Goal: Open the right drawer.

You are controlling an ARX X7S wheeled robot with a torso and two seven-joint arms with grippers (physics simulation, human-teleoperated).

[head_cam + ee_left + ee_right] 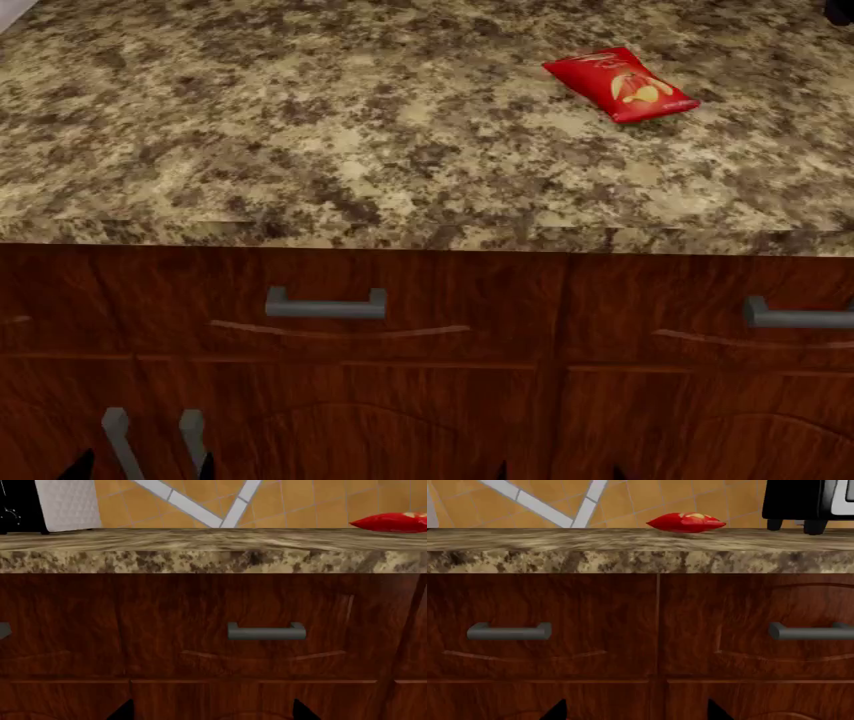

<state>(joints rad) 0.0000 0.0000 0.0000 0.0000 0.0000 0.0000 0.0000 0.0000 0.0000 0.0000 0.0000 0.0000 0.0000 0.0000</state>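
Two dark reddish-brown wooden drawer fronts sit shut under the speckled granite tabletop's (334,150) front edge, the right drawer (707,310) untouched, both grippers, left gripper (212,711) and right gripper (635,710), apart and well short, presumably lining up.

A chip bag (621,85) is laid on the countertop (267,130), toward its right rear. Beneath the counter edge, the right drawer (707,310) is set beside the left drawer (327,305). Cabinet doors (334,425) are placed below both.
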